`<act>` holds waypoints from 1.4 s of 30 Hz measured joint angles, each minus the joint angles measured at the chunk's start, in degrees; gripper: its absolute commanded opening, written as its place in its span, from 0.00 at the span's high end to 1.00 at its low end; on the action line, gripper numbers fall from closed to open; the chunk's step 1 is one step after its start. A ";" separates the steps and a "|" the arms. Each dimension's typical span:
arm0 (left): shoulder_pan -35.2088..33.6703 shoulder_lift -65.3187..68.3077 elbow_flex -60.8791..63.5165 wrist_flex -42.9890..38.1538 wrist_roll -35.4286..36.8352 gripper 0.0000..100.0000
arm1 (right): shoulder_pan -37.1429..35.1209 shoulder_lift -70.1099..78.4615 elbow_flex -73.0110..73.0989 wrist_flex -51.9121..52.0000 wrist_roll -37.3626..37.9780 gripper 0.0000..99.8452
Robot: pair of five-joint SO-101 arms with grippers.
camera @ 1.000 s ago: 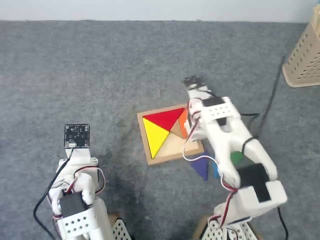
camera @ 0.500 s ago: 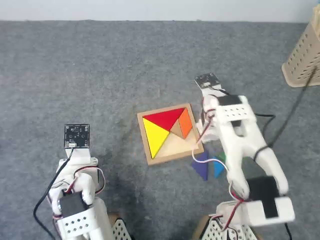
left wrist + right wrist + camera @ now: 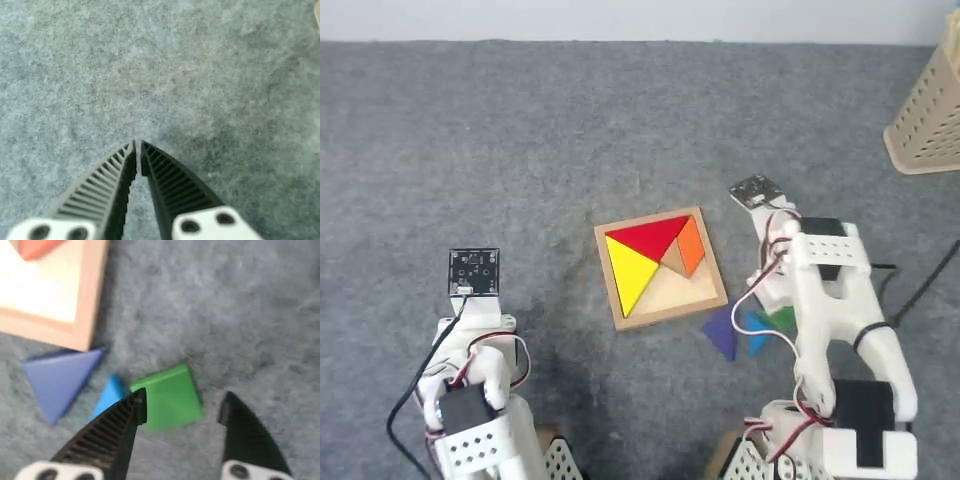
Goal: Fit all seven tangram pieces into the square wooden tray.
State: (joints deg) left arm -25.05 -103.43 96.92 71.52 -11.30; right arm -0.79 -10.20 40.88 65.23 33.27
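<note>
Right arm has swung off the tray (image 3: 672, 311), centre frame. Right gripper (image 3: 183, 399) is open over the green piece (image 3: 172, 395), lower right. Risk: a finger snags the adjacent light-blue triangle (image 3: 107, 400). Left gripper (image 3: 136, 146) is closed.

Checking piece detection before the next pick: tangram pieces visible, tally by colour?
red piece: 1
yellow piece: 1
orange piece: 1
purple piece: 1
light blue piece: 1
green piece: 1
tan piece: 1
Total: 7 clearly visible
</note>
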 measured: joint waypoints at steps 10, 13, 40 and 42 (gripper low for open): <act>0.00 0.00 0.00 0.00 0.00 0.99 | 0.97 4.75 2.20 -3.16 7.82 0.72; 0.00 0.00 0.00 0.00 0.00 0.99 | 0.88 7.21 0.88 -3.96 7.91 0.73; 0.00 0.00 0.00 0.00 0.00 0.99 | -0.79 11.16 -11.08 1.41 -7.21 0.79; 0.00 0.00 0.00 0.00 0.00 0.99 | -0.79 11.16 -11.08 1.49 -5.98 0.77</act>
State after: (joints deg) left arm -25.05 -103.43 96.92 71.52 -11.30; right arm -1.58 0.97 29.80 66.73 27.30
